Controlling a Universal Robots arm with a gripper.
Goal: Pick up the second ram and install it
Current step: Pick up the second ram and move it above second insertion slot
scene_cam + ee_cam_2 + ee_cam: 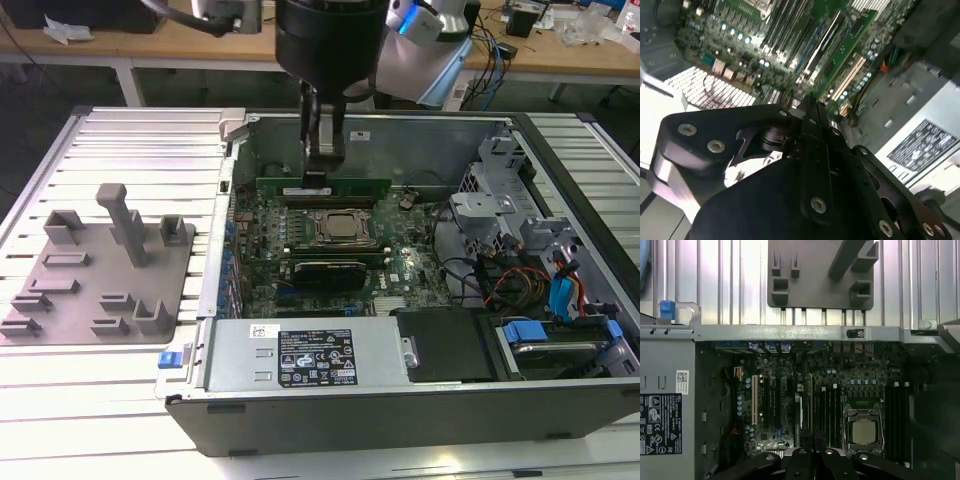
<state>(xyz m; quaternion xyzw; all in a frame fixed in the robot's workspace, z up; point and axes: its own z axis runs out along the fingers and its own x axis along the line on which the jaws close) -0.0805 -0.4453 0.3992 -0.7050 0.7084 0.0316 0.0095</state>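
Exterior view — arm (330,35) cut off at top, whether hand (322,172) grips second ram (360,186) unclear

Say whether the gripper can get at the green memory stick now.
Yes, it seems: the gripper is down in the open case, closed on the memory stick beside the processor socket, nothing between.

No print can be read letter for letter. A black label (316,366) crowded with white marks and symbols is seen on the power supply (240,362), with a small white label (263,331) just beside it. A white label (305,190) is carried by the ram (365,186); its print is too small to tell.
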